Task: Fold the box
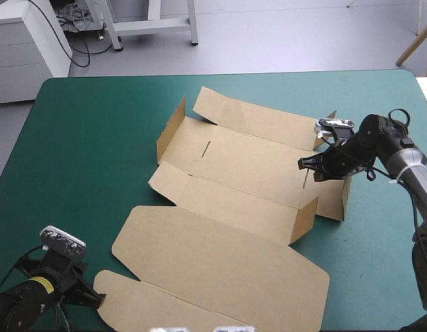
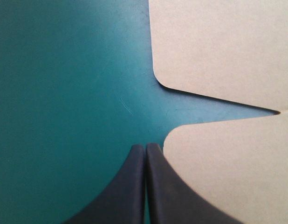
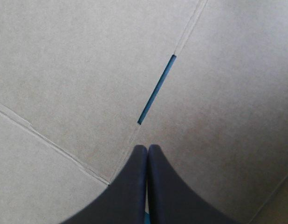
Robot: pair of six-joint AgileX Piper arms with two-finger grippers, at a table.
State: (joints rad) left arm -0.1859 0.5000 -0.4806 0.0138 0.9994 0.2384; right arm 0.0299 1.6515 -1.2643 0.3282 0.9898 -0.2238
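Brown box (image 1: 234, 200), teal-green cover (image 1: 89, 152), black fingers (image 3: 130, 186).

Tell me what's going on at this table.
Two robot arms are working on a brown box, a cut sheet lying mostly flat on the table, with short walls raised at its left and right ends. The right gripper, its fingers shut, is over the box's right end, pointing at a slot and holding nothing. The left gripper, also shut, sits low at the near left corner beside the rounded lid flap, gripping nothing.
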